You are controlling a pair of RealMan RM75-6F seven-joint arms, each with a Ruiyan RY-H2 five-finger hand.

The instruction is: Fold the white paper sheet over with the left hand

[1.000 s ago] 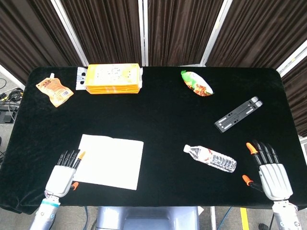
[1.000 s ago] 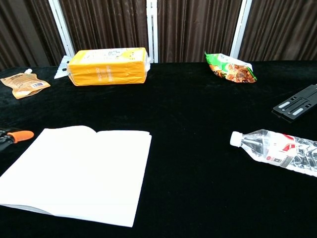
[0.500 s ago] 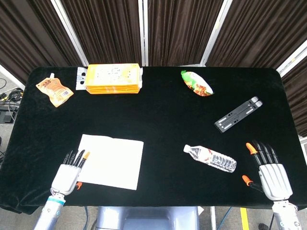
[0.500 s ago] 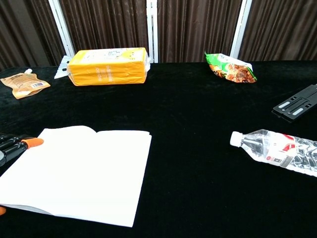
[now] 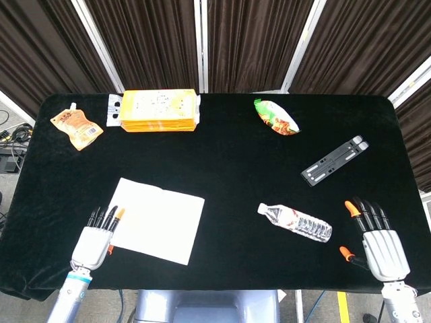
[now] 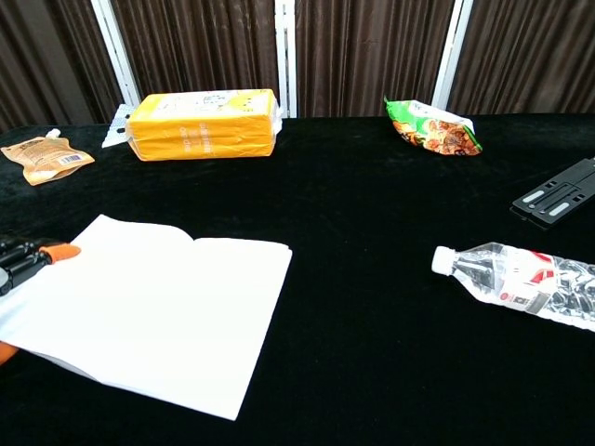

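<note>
The white paper sheet (image 5: 153,220) lies flat near the table's front left, turned slightly askew; the chest view shows the same sheet (image 6: 158,316) with a crease down it. My left hand (image 5: 94,239) is at the sheet's left edge. Its fingers are stretched out and touch that edge, and the orange-tipped thumb sits by the near left corner. In the chest view only the left fingertips (image 6: 28,260) show, at the frame's left border. My right hand (image 5: 380,242) rests at the front right with fingers spread and nothing in it.
A plastic water bottle (image 5: 295,222) lies right of the sheet. A black folding stand (image 5: 335,160) is at mid right and a green snack bag (image 5: 275,117) at the back. A yellow package (image 5: 160,110) and an orange pouch (image 5: 77,126) sit at the back left.
My left hand has moved in against the sheet's left edge. The sheet has shifted and turned a little, its far left corner now further back. The right hand has not moved.
</note>
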